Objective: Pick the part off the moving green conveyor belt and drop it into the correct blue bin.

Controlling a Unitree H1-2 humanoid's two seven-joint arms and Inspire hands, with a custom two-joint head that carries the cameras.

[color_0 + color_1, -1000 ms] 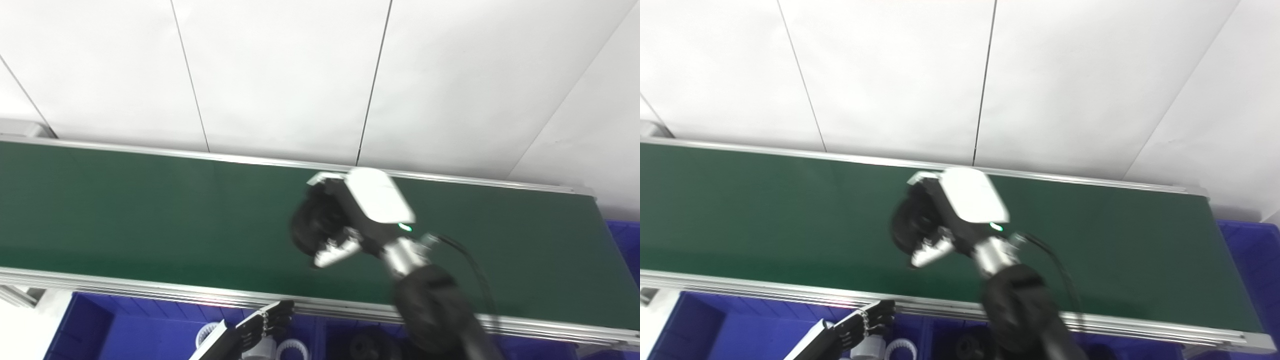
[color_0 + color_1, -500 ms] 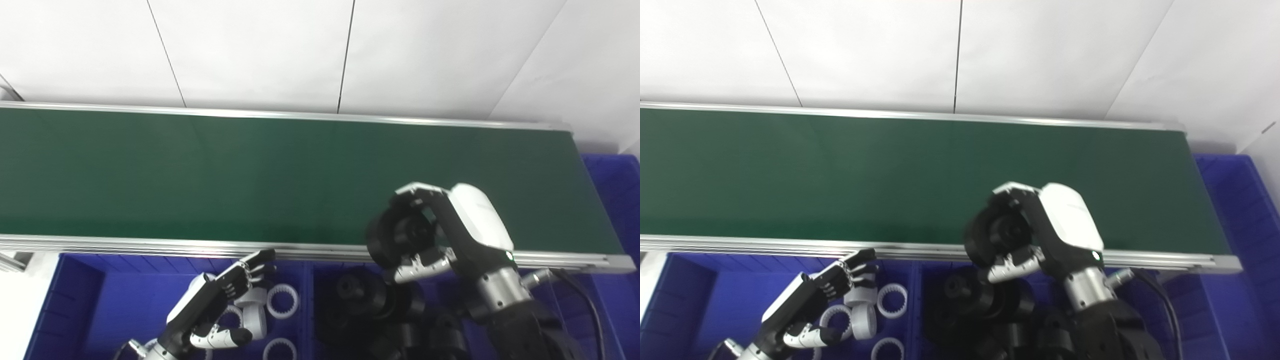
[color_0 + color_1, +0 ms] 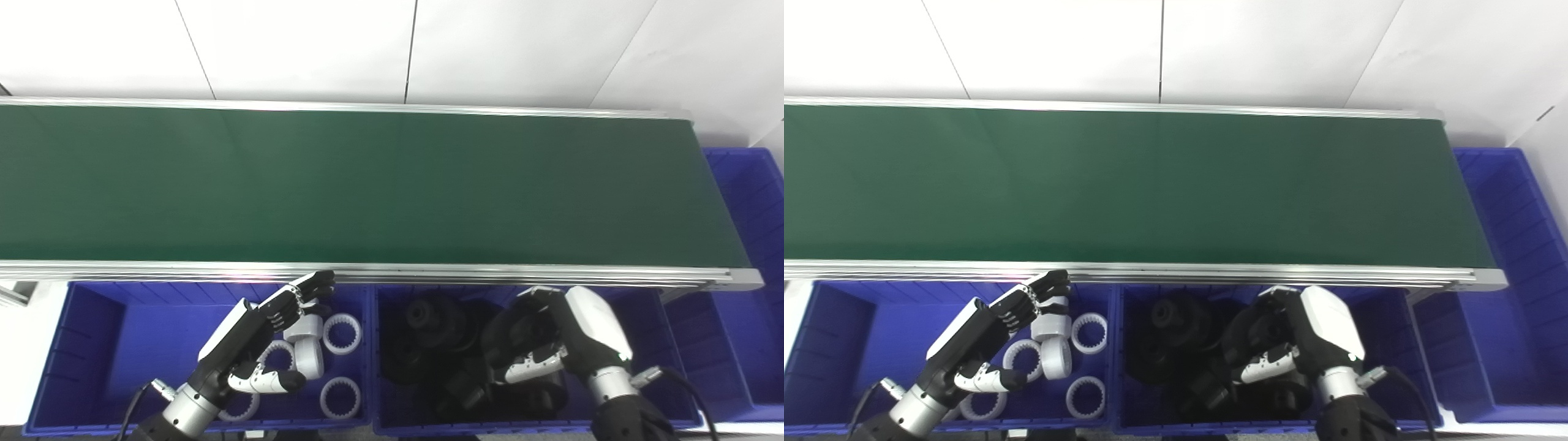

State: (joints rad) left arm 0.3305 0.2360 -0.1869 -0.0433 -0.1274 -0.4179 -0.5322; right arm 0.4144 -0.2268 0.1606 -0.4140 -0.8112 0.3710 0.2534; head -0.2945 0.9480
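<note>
In the left eye view, the right hand (image 3: 551,343) hangs over the middle blue bin (image 3: 649,318), its fingers (image 3: 534,306) and thumb curled round a black wheel-shaped part (image 3: 511,334); the part sits clasped inside the curl, just above the heap of black parts (image 3: 429,343) that lies below and to the left of those fingers. Whether the held part already touches the heap cannot be told. The left hand (image 3: 257,343) hovers over the left blue bin (image 3: 92,343) with its fingers (image 3: 300,297) stretched out straight and spread from the thumb, grasping nothing; white toothed rings (image 3: 342,334) lie just beneath and beside the fingertips. The green belt (image 3: 367,184) runs beyond both sets of fingers and carries nothing. In the right eye view, the right hand (image 3: 1304,343) again shows its fingers (image 3: 1274,300) bent tightly over the black part (image 3: 1252,334), thumb pressed under it, with the heap of black parts (image 3: 1176,343) to the left of them in the same bin (image 3: 1396,318). The left hand (image 3: 986,343) is released, fingers (image 3: 1041,288) extended towards the belt (image 3: 1127,184), above the white rings (image 3: 1087,334) in its bin (image 3: 839,343). Another blue bin (image 3: 1513,245) stands off to the right, well apart from either hand.
</note>
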